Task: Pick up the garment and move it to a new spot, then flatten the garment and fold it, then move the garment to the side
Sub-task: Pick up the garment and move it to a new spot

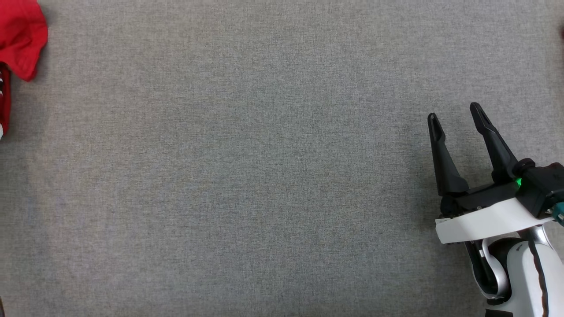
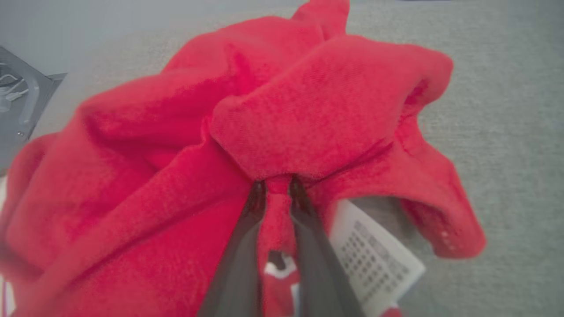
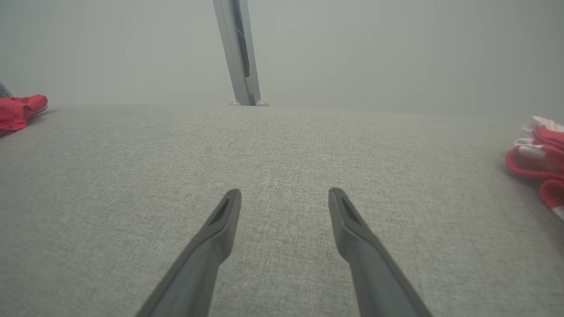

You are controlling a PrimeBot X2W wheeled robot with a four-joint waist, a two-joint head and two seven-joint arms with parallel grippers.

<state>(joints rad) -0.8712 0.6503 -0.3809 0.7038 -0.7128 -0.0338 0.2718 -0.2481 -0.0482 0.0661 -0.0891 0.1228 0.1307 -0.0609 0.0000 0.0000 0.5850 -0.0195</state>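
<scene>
Head view.
Clerk: Where is the garment?
Inspector: The red garment (image 1: 20, 39) lies bunched at the far upper-left edge of the grey fabric surface (image 1: 264, 176), partly cut off by the frame. The right gripper (image 1: 455, 113) sits at the lower right, well apart from it. Its two dark fingers are spread and nothing is between them.

Left wrist view.
Clerk: And the left gripper?
Inspector: The left gripper (image 2: 277, 189) has its fingers drawn close together, pinching a fold of the garment (image 2: 308, 114) at their tips. The cloth is heaped in thick rumpled folds all around the fingers. A white printed label (image 2: 374, 259) hangs from the cloth just beside the fingers, over the grey surface (image 2: 506, 132). A grey metal fitting (image 2: 22, 101) shows at the upper left; what it is cannot be told.

Right wrist view.
Clerk: Anything further?
Inspector: The right gripper (image 3: 285, 193) is held wide apart above the bare surface (image 3: 282, 145), gripping nothing. Red cloth, apparently the garment (image 3: 17, 110), lies far off at the left edge. A striped red-and-white cloth (image 3: 537, 163) lies at the right edge. A pale upright post (image 3: 240, 53) stands at the back.
</scene>
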